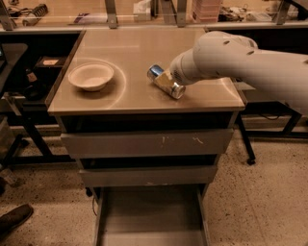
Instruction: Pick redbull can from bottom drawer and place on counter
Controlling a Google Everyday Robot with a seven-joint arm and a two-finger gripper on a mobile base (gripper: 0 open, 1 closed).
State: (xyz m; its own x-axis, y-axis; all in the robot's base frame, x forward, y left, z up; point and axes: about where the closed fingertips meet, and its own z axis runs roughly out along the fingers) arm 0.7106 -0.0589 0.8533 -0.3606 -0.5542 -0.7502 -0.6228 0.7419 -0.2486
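A white bowl point(91, 76) sits to the left, well apart from the gripper point(168, 82) right of centre. Nearer, a shut grey drawer front point(147, 143) bears pale scratches. A dark shoe point(14, 218) rests on the speckled floor point(260, 202), near left. A cluttered bench point(86, 14) runs along the far side.

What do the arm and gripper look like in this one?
The arm is thick, smooth and white, with rounded shells and a few small dark dots; no cables or markings show. The gripper, at the redbull can over the counter, shows only a tan part.
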